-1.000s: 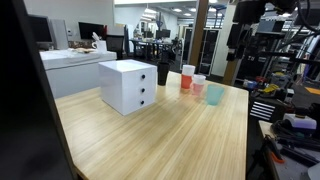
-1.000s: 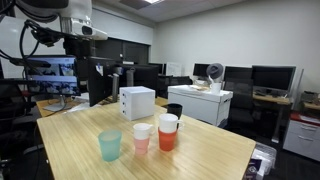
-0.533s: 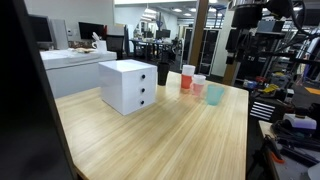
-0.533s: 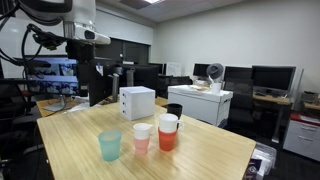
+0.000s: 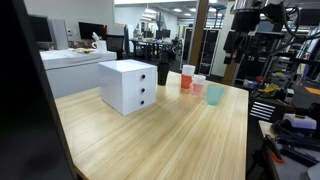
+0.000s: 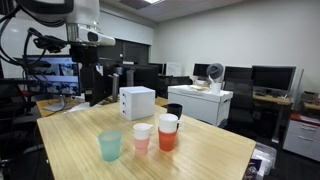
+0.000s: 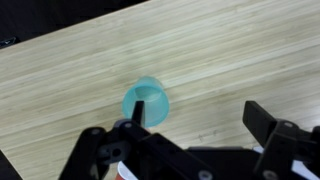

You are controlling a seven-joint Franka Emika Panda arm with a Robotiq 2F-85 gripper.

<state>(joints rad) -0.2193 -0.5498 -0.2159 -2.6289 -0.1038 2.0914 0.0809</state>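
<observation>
My gripper (image 7: 200,116) is open and empty, high above the wooden table (image 5: 170,140). In the wrist view a teal cup (image 7: 146,101) stands upright below, beside my left finger. In both exterior views the teal cup (image 5: 214,94) (image 6: 110,145) stands in a row with a pink cup (image 5: 199,85) (image 6: 142,137) and a red cup (image 5: 188,77) (image 6: 167,131). The gripper (image 5: 236,45) (image 6: 88,78) hangs well above the table near the cups.
A white three-drawer box (image 5: 128,85) (image 6: 137,102) stands on the table, with a black cup (image 5: 163,72) (image 6: 174,111) beside it. Desks, monitors and racks surround the table. The table's edges are near at the top left and lower left of the wrist view.
The arm has shifted a little sideways above the table, toward the cups. The cups and the box have not moved.
</observation>
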